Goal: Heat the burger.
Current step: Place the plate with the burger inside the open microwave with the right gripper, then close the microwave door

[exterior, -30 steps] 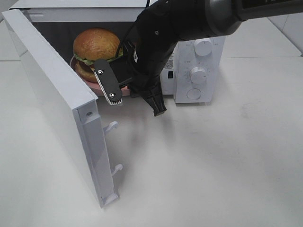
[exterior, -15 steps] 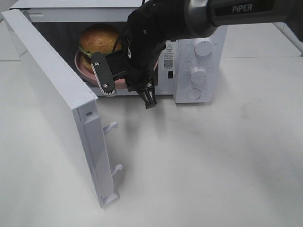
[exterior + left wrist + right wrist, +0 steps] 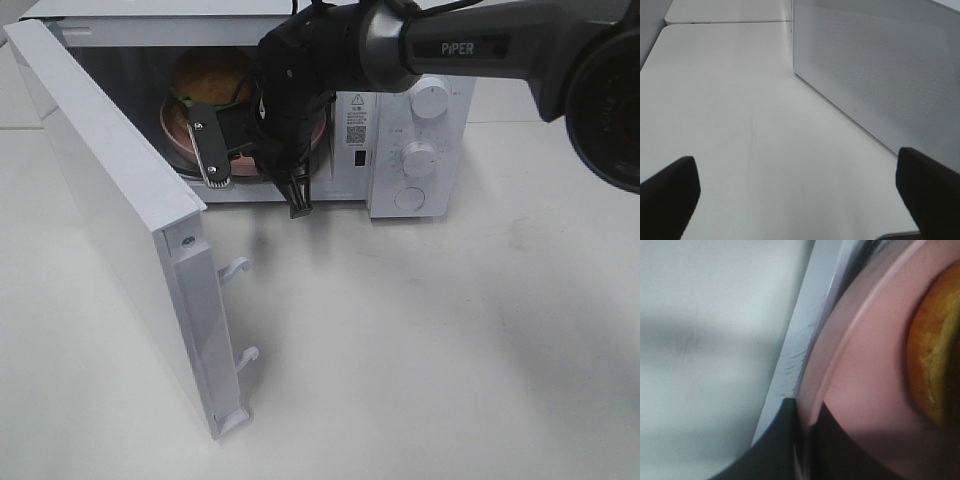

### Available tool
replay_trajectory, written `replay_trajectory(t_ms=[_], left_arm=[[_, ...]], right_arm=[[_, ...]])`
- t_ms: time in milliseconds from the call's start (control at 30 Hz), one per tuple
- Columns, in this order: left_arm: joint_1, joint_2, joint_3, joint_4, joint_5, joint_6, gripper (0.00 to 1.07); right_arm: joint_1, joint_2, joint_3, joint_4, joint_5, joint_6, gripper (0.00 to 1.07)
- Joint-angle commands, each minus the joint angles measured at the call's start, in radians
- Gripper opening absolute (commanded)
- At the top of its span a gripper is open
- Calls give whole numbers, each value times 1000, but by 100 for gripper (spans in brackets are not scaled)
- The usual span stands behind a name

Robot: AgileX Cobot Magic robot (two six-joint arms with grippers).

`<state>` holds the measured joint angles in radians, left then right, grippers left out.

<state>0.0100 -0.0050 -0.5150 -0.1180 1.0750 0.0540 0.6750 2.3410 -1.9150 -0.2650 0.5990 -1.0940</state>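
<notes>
Upper left: golden-brown domed burger (image 3: 212, 75) on flat pink round plate (image 3: 176, 130), inside open white microwave oven (image 3: 420, 120) — right gripper (image 3: 802, 435) fingers clamp the plate's rim; left gripper (image 3: 800, 195) fingers spread wide above white tabletop (image 3: 730, 125).

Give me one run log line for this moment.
right gripper: shut on plate rim | burger: on plate, in microwave cavity | door: open | left gripper: open, empty, outside door
</notes>
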Motion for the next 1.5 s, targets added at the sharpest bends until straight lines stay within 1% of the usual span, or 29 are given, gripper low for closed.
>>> replay_trajectory(t_ms=[33, 300, 367, 400, 433, 467, 500, 533, 567, 600, 633, 700, 733, 767, 800, 833, 900, 1167, 1200, 1233, 1300, 1333, 1367, 1400, 1467, 1500], left_arm=[[-5, -17, -1, -9, -9, -1, 100], [-5, -17, -1, -8, -9, -1, 100], [-5, -17, -1, -8, -9, -1, 100], [-5, -17, -1, -8, -9, -1, 100], [-5, -17, -1, -8, -9, -1, 100], [-5, -17, -1, -8, -9, -1, 100], [-5, -17, -1, -8, -9, -1, 100], [-5, -17, -1, -8, -9, -1, 100], [-5, -17, -1, -8, -9, -1, 100], [-5, -17, -1, -8, -9, -1, 100], [-5, -17, -1, -8, -9, -1, 100], [-5, -17, -1, -8, -9, -1, 100], [-5, -17, -1, -8, -9, -1, 100], [-5, -17, -1, -8, -9, -1, 100], [-5, -17, -1, -8, -9, -1, 100], [-5, -17, -1, -8, -9, -1, 100], [-5, -17, -1, -8, -9, -1, 100], [-5, -17, -1, -8, -9, -1, 100], [-5, -17, -1, -8, -9, -1, 100], [-5, -17, -1, -8, -9, -1, 100], [-5, -17, -1, -8, -9, -1, 100], [-5, -17, -1, -8, -9, -1, 100], [-5, -17, -1, -8, -9, -1, 100], [-5, -17, -1, -8, -9, -1, 100], [-5, -17, -1, -8, -9, -1, 100], [-5, -17, -1, -8, -9, -1, 100]], right_arm=[[0, 23, -63, -17, -49, 7, 0], [0, 55, -95, -13, -52, -12, 1], [0, 57, -96, -2, -69, -10, 5], [0, 57, -96, -2, -69, -10, 5], [0, 57, -96, 5, -72, -6, 10], [0, 57, -96, 5, -72, -6, 10], [0, 57, -96, 9, -75, 1, 13], [0, 57, -96, 10, -76, 14, 20], [0, 57, -96, 10, -76, 14, 20], [0, 57, -96, 9, -76, 20, 25], [0, 57, -96, 9, -76, 20, 25], [0, 57, -95, 9, -75, 41, 41], [0, 57, -95, 9, -75, 41, 41], [0, 57, -95, 10, -66, 41, 46], [0, 57, -95, 10, -66, 41, 46], [0, 57, -95, 9, -51, 43, 49], [0, 57, -94, 9, -47, 48, 50], [0, 8, -23, 20, -79, 60, 52], [0, -11, 6, 25, -100, 63, 55], [0, -11, 6, 25, -100, 63, 55], [0, -47, 57, 45, -141, 64, 62], [0, -47, 57, 45, -141, 64, 62], [0, -65, 86, 45, -146, 64, 67], [0, -65, 86, 45, -146, 64, 67], [0, -95, 134, 45, -161, 64, 73], [0, -95, 134, 45, -161, 64, 73]])
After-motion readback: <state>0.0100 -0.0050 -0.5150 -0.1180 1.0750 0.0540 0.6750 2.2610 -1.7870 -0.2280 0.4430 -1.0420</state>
